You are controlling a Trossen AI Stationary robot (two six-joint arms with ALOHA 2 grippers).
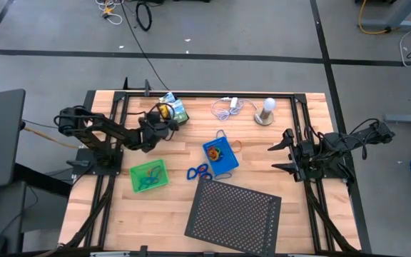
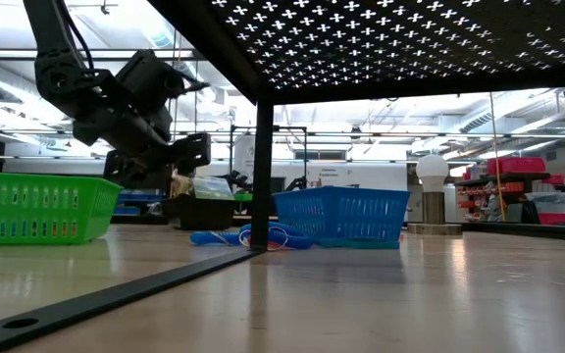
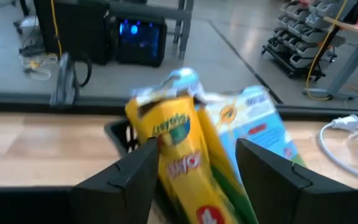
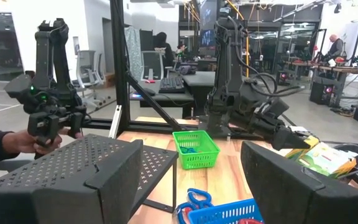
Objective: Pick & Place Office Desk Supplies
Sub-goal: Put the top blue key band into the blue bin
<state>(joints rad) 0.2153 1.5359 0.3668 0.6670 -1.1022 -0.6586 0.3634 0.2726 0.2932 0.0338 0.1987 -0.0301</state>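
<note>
Left gripper (image 1: pixel 164 121) sits at the black tray (image 1: pixel 168 114) on the far left, fingers parted, still short of the yellow-green crayon box (image 3: pixel 182 162) – it's not actually squeezing it. Green tray (image 1: pixel 149 175) is nearer, blue tray (image 1: pixel 220 156) mid-table with blue loops (image 1: pixel 198 172) beside it. The big perforated sheet (image 1: pixel 234 208) hogs the near side. Right gripper (image 1: pixel 282 153) waits partly open, holding nothing – white cable (image 1: pixel 227 108) and bulb (image 1: pixel 265 111) sit far.

On the wooden table (image 1: pixel 105 214), the left gripper (image 1: pixel 164 123) reaches over the yellow-green crayon box (image 1: pixel 175 109) in the black tray (image 1: pixel 168 114) near the far edge; the right gripper (image 1: pixel 282 153) waits, fingers apart, at the right side. The green tray (image 1: pixel 149 176), the blue tray (image 1: pixel 220 156) and the blue loops (image 1: pixel 198 172) lie mid-table; the black perforated sheet (image 1: pixel 232 208) sits nearer the front.
</note>
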